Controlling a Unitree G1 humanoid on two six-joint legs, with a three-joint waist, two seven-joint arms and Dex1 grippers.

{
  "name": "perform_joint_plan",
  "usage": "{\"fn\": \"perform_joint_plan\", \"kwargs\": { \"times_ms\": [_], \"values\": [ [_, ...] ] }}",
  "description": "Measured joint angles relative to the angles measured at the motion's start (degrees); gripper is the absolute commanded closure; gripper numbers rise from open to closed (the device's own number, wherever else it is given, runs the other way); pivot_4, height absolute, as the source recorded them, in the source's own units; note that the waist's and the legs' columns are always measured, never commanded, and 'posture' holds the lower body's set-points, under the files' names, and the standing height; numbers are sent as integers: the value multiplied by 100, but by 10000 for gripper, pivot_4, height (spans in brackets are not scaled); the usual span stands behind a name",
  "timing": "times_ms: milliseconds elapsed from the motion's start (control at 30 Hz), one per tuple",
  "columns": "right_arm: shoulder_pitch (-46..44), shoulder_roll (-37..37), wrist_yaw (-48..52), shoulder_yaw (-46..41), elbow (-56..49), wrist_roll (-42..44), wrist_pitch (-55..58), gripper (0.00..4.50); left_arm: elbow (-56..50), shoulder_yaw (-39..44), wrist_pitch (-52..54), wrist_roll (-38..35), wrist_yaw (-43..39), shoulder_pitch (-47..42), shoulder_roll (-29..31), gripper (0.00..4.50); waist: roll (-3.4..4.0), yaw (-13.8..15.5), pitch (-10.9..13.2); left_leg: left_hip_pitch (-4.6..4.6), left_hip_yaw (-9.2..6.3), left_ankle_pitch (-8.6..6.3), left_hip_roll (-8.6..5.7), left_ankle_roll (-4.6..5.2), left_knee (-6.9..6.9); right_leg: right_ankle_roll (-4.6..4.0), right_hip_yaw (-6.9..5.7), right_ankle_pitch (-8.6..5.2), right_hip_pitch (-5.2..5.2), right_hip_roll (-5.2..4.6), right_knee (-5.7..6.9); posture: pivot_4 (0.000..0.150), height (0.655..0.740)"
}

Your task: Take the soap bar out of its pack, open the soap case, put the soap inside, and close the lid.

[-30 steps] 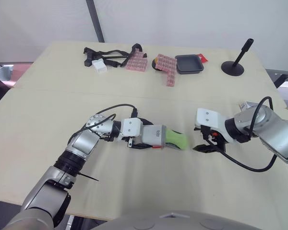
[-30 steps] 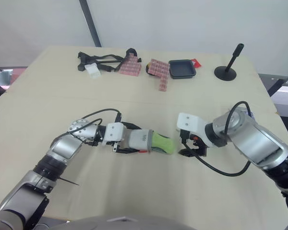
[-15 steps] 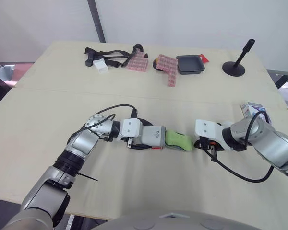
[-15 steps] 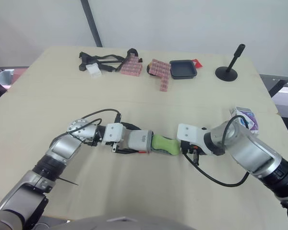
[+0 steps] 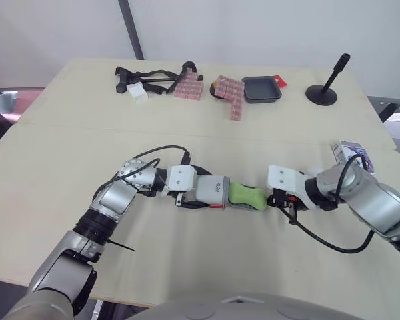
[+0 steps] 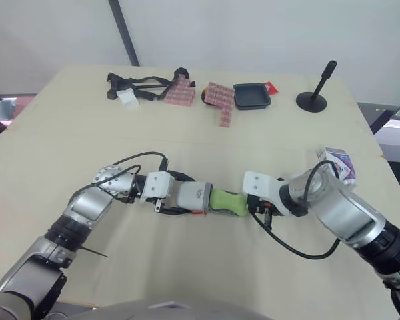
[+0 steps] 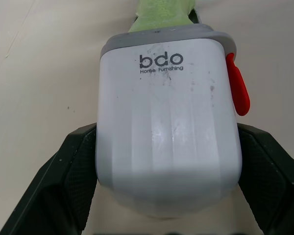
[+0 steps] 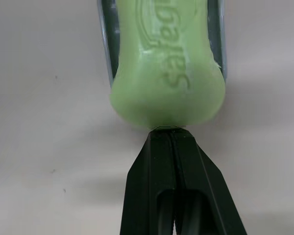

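The white soap case (image 7: 166, 117), with a grey rim and a red latch, lies on its side on the table, and my left gripper (image 5: 201, 193) is shut on it, one finger (image 7: 71, 169) on each flank. The green soap bar (image 5: 247, 196) sticks halfway out of the case's mouth, towards my right arm. My right gripper (image 8: 167, 134) is shut, with its joined tips touching the soap's (image 8: 166, 93) free end. The purple and white soap pack (image 5: 347, 151) lies near the table's right edge, behind my right arm.
Along the far edge of the table lie black straps (image 5: 147, 75) with a white piece (image 5: 139, 93), two pink patterned packs (image 5: 190, 87) (image 5: 232, 95), a black tray (image 5: 262, 89) and a black stand (image 5: 325, 87). Cables loop near both wrists.
My right gripper has shut and moved down from beside the soap to press its tips against the soap's free end. The left gripper still holds the case in place.
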Motion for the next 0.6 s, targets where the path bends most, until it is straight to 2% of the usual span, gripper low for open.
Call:
{"fn": "perform_joint_plan", "kwargs": {
  "times_ms": [100, 600],
  "values": [
    [-85, 258, 1, 70, 2, 15, 43, 44706, 16, -5, 0, 2, -1, -16, -29, 10471, 1, 0, 1, -1, 1, 1, 0, 0, 1, 0, 1, 0, -2, 0, 2, 1500, 7400],
    [-556, 648, 1, 251, 302, -108, 93, 44706, 63, 13, 2, 8, 17, -47, 5, 10471, 2, 13, 0, 0, 2, 2, -1, 1, 2, 0, 2, 0, -2, -1, 8, 1500, 7400]
  ]
}}
